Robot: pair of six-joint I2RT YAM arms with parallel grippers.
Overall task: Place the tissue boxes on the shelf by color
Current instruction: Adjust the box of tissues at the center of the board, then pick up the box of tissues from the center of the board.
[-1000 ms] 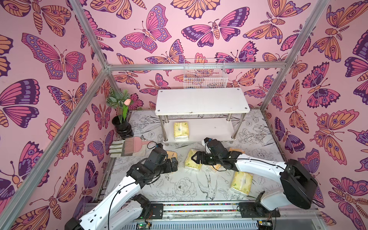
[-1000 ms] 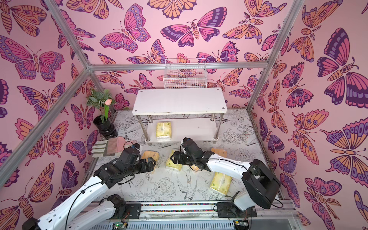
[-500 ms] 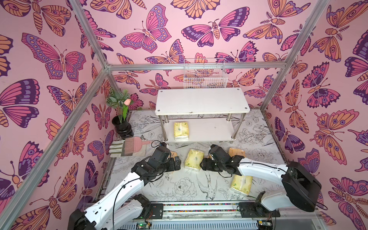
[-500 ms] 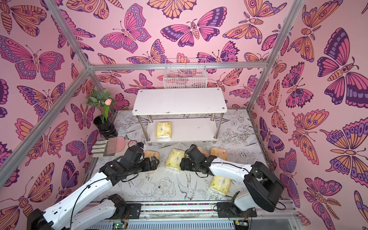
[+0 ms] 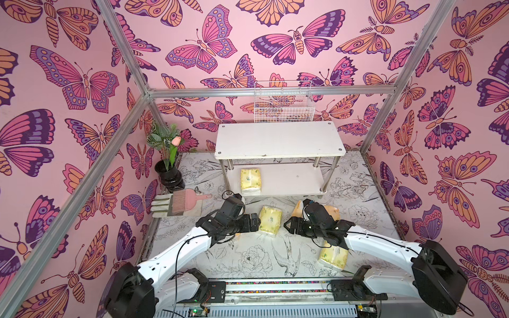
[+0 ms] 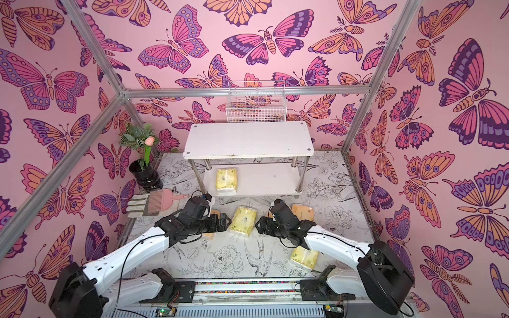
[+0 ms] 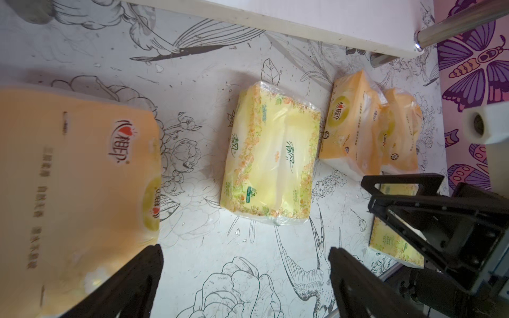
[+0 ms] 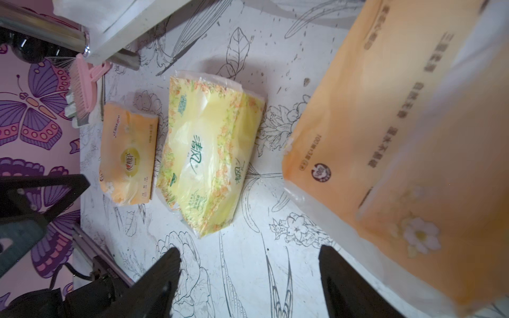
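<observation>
Withdrawn from the pale-yellow tissue pack (image 5: 270, 220), the right gripper (image 5: 287, 225) is seen just beside it at lower centre, jaws spread wide and empty. The left gripper (image 5: 258, 222) has been brought up to its other side, likewise open and empty. One pale pack (image 5: 250, 180) is already laid on the shelf (image 5: 297, 176); a handover across the tabletop (image 5: 248, 247) is judged under way

three pale yellow tissue packs (image 5: 250, 180) (image 5: 270, 220) (image 5: 333, 256), three orange tissue packs (image 7: 77, 179) (image 7: 347, 126) (image 7: 399, 129), one white two-tier shelf (image 5: 278, 139), one wire basket (image 5: 283, 110), one potted plant (image 5: 165, 143), one pink brush (image 5: 184, 199), one glove (image 5: 161, 205), one left pincer (image 7: 245, 249), one right pincer (image 8: 250, 249).
</observation>
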